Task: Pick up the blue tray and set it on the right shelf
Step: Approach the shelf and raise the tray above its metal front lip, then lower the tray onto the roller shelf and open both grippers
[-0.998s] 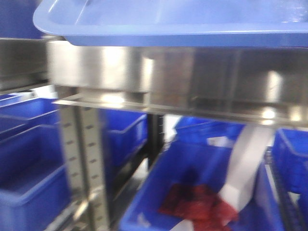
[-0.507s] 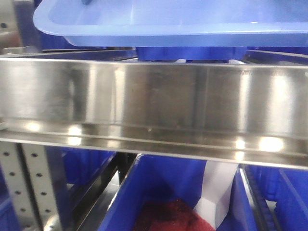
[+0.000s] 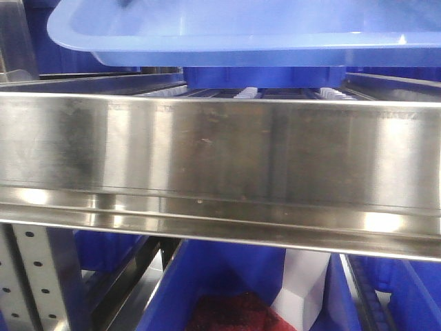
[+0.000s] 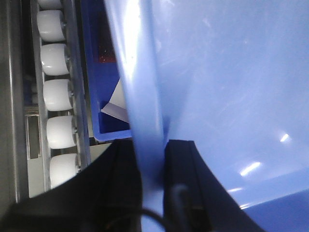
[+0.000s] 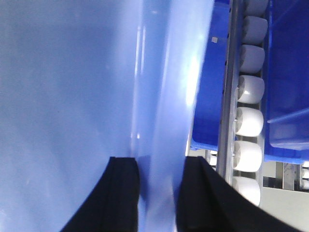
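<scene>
- The blue tray (image 3: 241, 31) is up at the top of the front view, level-ish and held in the air. It sits above the right shelf (image 3: 220, 158) without touching it, and there's a gap between the tray's underside and the top edge of the shiny rail.
- The left gripper (image 4: 152, 159) is clamped on the tray's rolled rim, with one black finger on each side of the edge.
- Same deal with the right gripper (image 5: 161, 174): it's pinching the opposite rim, with the glossy plastic squeezed between its two black fingers.
- Both wrist views show a row of white rollers (image 4: 57, 94) in a metal track running alongside, below the tray's edge.
- A darker blue bin (image 3: 262, 76) sits behind the rail, just under the tray.
- Under the shelf there's a lower bin (image 3: 220, 269) with something red (image 3: 234, 317) inside, plus a white piece (image 3: 303, 289) leaning in it.
- A perforated upright (image 3: 27, 276) stands at the lower left.
</scene>
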### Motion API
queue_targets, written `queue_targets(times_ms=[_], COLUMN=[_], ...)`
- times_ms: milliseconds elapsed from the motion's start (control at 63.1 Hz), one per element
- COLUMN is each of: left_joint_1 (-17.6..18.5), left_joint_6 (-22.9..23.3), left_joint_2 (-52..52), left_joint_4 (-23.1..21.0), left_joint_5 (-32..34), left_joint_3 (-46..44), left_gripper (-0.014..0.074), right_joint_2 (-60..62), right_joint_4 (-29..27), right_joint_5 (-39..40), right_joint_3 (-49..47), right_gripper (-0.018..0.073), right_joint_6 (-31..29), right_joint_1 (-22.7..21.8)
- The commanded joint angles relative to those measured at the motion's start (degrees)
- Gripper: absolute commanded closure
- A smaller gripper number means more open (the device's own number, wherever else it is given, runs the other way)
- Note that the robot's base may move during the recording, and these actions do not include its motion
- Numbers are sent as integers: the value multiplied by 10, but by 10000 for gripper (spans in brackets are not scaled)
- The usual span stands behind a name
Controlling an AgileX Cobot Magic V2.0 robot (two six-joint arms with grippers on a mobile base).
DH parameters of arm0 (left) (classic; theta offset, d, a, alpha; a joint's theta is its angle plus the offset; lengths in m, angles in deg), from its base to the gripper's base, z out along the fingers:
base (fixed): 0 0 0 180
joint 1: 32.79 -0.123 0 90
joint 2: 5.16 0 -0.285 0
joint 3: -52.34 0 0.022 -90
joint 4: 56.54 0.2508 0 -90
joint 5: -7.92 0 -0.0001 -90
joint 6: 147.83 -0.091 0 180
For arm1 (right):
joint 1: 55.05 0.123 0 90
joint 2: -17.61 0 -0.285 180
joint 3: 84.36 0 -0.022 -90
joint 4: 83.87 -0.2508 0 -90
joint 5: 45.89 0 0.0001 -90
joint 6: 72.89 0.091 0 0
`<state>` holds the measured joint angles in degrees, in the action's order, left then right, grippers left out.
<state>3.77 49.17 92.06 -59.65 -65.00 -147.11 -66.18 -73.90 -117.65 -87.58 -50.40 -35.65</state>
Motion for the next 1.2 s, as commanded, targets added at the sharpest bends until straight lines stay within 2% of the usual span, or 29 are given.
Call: queue_targets(times_ms=[0, 1188], left_joint_1=[10, 10], left_joint_6=[-23, -23], left_joint_2=[-20, -20], left_joint_4=[-51, -51], left_joint_5=[-38, -36], left_joint_3=[-16, -16], left_gripper=[645, 645], right_joint_2=[18, 18], right_joint_4=[-28, -28], right_joint_5=[23, 21], right_joint_3=[-17, -17], right_gripper=[537, 537], right_joint_6=[-16, -16], right_joint_1=[4, 4])
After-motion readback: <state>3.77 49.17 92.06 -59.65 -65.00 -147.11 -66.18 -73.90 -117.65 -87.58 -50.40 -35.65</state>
